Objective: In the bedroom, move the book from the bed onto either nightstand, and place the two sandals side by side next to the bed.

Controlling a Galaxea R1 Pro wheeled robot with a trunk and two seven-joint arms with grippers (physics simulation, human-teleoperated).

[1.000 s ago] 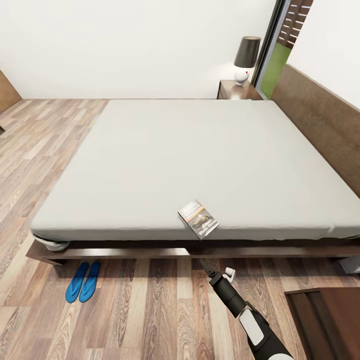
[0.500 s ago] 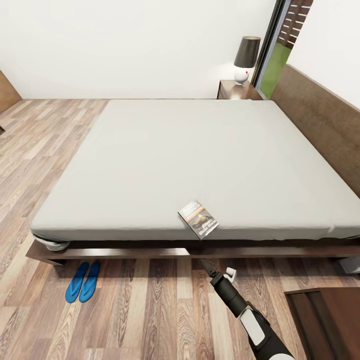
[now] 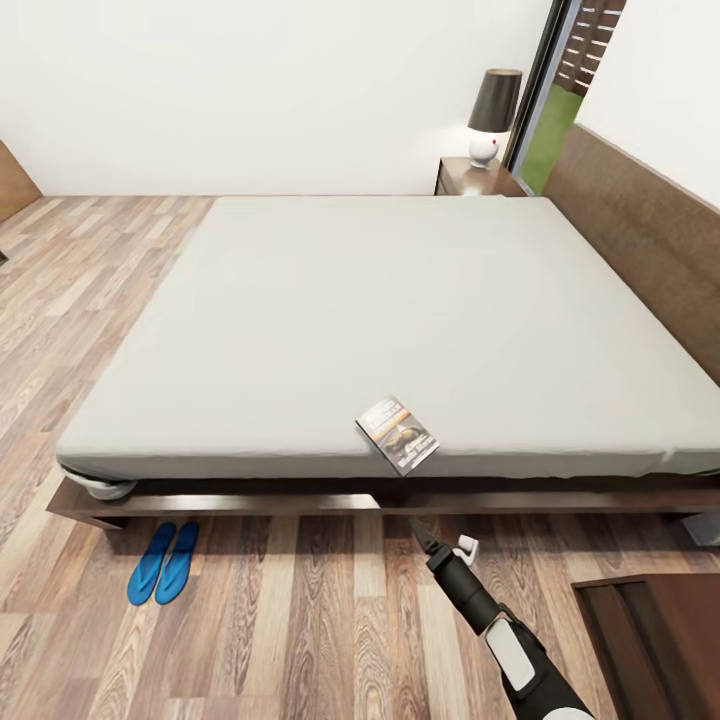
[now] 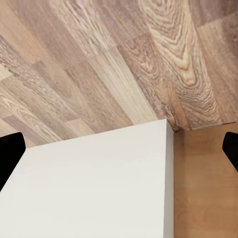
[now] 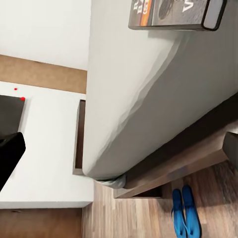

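The book (image 3: 397, 436) lies flat on the pale grey mattress of the bed (image 3: 400, 300), at its near edge; its dark cover also shows in the right wrist view (image 5: 173, 12). Two blue sandals (image 3: 163, 562) lie side by side on the floor by the bed's near left corner, also seen as sandals (image 5: 186, 218). My right gripper (image 3: 442, 542) hovers over the floor just below the book, apart from it, open and empty (image 5: 119, 151). The left gripper (image 4: 119, 151) is open over the wood floor. A nightstand (image 3: 475, 178) stands at the bed's far corner.
A dark-shaded lamp (image 3: 493, 115) stands on the far nightstand. A dark brown cabinet (image 3: 650, 640) sits at the lower right beside my right arm. The brown headboard (image 3: 640, 240) runs along the right. Wood floor (image 3: 280, 620) spreads in front of the bed.
The whole view has shifted slightly, so the camera moved. My right gripper has edged a little to the right. Book and sandals lie as before.
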